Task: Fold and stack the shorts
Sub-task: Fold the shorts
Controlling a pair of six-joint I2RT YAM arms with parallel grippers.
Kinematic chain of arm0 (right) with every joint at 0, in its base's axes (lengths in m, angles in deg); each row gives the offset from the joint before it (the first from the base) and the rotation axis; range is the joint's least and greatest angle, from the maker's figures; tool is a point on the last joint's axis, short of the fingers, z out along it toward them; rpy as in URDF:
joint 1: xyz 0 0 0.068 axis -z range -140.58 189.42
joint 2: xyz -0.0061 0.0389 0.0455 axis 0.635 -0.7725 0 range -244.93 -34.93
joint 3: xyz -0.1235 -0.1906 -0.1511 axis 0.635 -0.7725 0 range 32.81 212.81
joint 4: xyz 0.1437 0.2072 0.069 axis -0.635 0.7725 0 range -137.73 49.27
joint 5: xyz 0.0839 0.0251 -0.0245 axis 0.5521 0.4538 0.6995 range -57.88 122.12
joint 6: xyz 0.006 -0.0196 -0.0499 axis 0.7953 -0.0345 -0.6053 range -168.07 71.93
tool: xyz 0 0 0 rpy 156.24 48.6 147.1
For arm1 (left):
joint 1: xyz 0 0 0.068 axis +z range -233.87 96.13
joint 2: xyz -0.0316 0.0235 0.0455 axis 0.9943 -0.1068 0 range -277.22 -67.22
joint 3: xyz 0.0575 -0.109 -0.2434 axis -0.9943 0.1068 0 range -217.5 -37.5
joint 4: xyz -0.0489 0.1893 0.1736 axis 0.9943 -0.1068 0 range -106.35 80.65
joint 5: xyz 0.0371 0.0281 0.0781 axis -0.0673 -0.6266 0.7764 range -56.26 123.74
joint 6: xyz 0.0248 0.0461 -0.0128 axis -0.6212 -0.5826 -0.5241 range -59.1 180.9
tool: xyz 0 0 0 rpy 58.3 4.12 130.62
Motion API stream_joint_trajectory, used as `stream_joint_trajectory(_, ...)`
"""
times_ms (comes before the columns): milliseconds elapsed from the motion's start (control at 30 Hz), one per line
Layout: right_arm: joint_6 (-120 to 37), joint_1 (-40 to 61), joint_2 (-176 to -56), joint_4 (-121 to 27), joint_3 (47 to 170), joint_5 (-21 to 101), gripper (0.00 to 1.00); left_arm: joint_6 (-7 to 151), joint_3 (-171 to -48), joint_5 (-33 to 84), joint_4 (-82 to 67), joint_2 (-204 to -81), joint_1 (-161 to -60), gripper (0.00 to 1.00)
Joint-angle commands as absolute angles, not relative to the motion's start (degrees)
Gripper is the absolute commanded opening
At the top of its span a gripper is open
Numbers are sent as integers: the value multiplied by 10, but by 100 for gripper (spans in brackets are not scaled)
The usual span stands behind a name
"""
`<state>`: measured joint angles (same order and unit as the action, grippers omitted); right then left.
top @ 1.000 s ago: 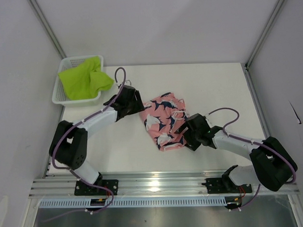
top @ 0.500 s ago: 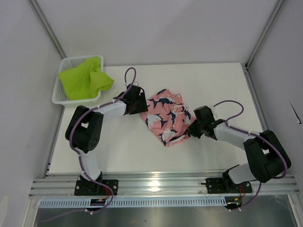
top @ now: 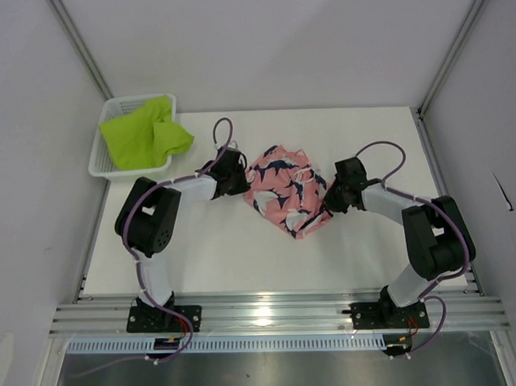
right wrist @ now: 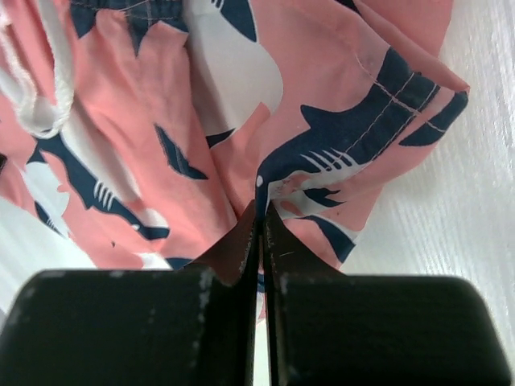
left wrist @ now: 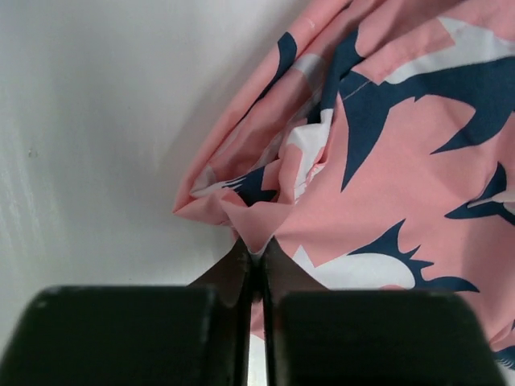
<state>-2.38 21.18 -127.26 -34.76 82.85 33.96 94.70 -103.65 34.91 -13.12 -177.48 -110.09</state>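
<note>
Fingers closed tight on cloth: the left end effector (left wrist: 256, 256) grips a pinch of the left edge of the coral-pink shorts (top: 283, 190), and the right end effector (right wrist: 259, 221) grips their right edge. They lie crumpled mid-tabletop (top: 370, 248). At far left, the white basket (top: 126, 173) holds the lime-green shorts (top: 141, 136).

Ahead of the left gripper (left wrist: 256, 251) and the right gripper (right wrist: 259, 215), the coral-pink shorts (left wrist: 386, 145) run off both wrist views' edges. The bit of cloth nipped inside each closed grip is hidden.
</note>
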Motion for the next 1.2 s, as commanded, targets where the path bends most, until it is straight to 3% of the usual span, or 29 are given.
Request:
stream_joint_trajectory(0,-64,225,-1290,-352,861,346,0,972,-1018,342,-97,-1772,-1098,0)
stream_joint_trajectory(200,-76,256,-1313,-358,883,356,0,1025,-876,353,-36,-1686,-1109,0)
stream_joint_trajectory(300,-95,264,-1327,-351,905,353,0,1054,-785,342,9,-1620,-1118,9)
stream_joint_trajectory(333,-102,269,-1331,-344,912,353,0,1061,-769,342,13,-1604,-1128,24)
stream_joint_trajectory(367,-110,273,-1334,-340,919,354,0,1070,-753,342,22,-1569,-1135,31)
stream_joint_trajectory(400,-118,276,-1342,-337,936,355,0,1078,-705,342,23,-1551,-1142,45)
stream_joint_trajectory(433,-135,282,-1347,-327,946,359,1,1086,-689,343,23,-1534,-1158,72)
stream_joint_trajectory(500,-152,284,-1358,-323,961,377,9,1097,-661,348,10,-1489,-1173,93)
stream_joint_trajectory(533,-164,285,-1360,-321,969,381,21,1097,-651,351,0,-1476,-1183,99)
stream_joint_trajectory(600,-170,286,-1353,-323,969,384,45,1090,-649,351,-38,-1434,-1183,99)
stream_joint_trajectory(700,-177,287,-1336,-331,959,398,67,1065,-658,378,-100,-1369,-1182,99)
stream_joint_trajectory(767,-184,286,-1328,-338,947,414,75,1042,-683,394,-128,-1344,-1170,99)
stream_joint_trajectory(833,-186,287,-1312,-350,935,421,97,1025,-715,383,-144,-1337,-1139,99)
stream_joint_trajectory(1167,-202,286,-1299,-398,871,491,99,945,-877,243,-145,-1524,-1028,99)
